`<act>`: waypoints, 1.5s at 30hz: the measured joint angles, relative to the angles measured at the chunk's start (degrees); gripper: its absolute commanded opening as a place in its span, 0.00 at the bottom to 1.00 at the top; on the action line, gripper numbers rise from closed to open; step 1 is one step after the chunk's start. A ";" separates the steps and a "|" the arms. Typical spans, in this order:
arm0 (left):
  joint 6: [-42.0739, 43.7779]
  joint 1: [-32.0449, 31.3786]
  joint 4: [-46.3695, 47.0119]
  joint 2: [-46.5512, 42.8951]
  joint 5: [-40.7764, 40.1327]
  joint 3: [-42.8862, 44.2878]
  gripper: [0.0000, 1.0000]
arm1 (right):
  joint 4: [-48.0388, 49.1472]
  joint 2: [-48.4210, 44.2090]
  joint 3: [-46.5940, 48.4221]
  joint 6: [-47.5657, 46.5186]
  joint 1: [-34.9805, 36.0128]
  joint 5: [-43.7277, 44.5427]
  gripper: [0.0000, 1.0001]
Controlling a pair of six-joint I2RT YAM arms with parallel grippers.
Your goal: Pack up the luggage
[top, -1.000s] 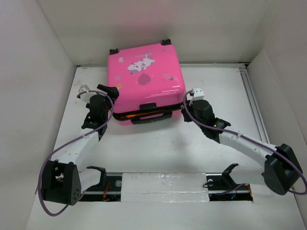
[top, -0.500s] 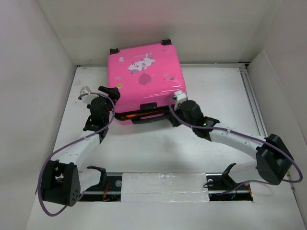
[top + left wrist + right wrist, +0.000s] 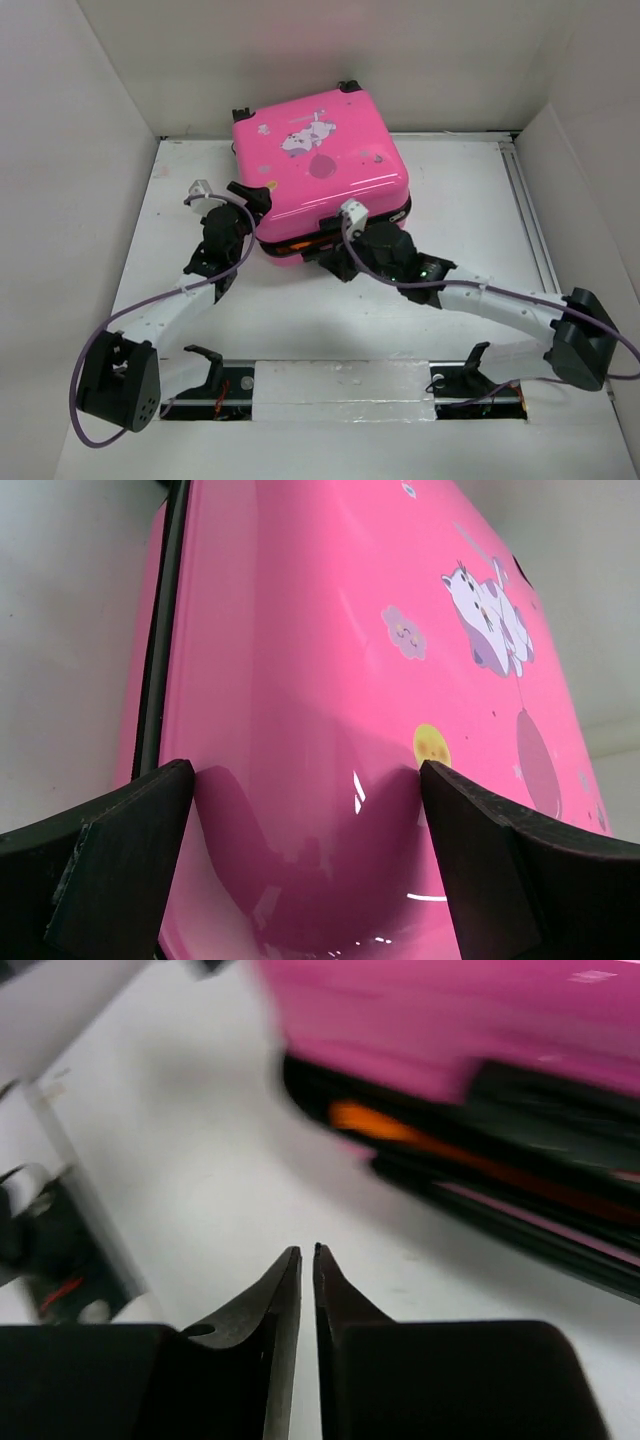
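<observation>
Hot-pink luggage [image 3: 320, 160] lying flat on the table, 2 arms at its near edge.
Nearest, the R gripper [image 3: 307, 1252], black and wedge-tipped, is pinched almost together w/ nothing in it, well above the matte white table [image 3: 450, 200] just in front of the luggage. The L gripper [image 3: 305, 780] is spread wide at the near-left corner, glossy shell showing in the gap; contact unclear. Beyond, the rounded hard shell w/ cartoon print lies lid-up, skewed, at the table's far middle. Black zip trim and an orange strip show in the front seam.
</observation>
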 measured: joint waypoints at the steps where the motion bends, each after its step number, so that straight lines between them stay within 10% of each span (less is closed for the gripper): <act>1: 0.04 -0.09 -0.50 -0.46 0.04 -0.02 0.88 | -0.66 -1.53 -1.18 0.37 -2.21 1.44 0.22; 10: 0.44 -1.11 -2.08 -3.06 1.73 -1.20 0.88 | -3.67 -6.12 -7.50 2.58 -30.03 10.01 0.44; 28: 1.42 -1.11 -0.55 -3.26 2.56 -2.01 0.88 | -10.40 7.52 3.13 1.14 -23.98 27.63 0.60; 38: 1.68 -1.44 -0.44 -3.56 3.82 -2.27 0.88 | -8.02 10.25 3.74 3.48 -18.01 48.30 0.15; 45: 1.68 -2.29 -0.44 -4.00 6.03 -2.75 0.88 | -7.85 5.77 1.46 3.89 -21.18 48.13 0.07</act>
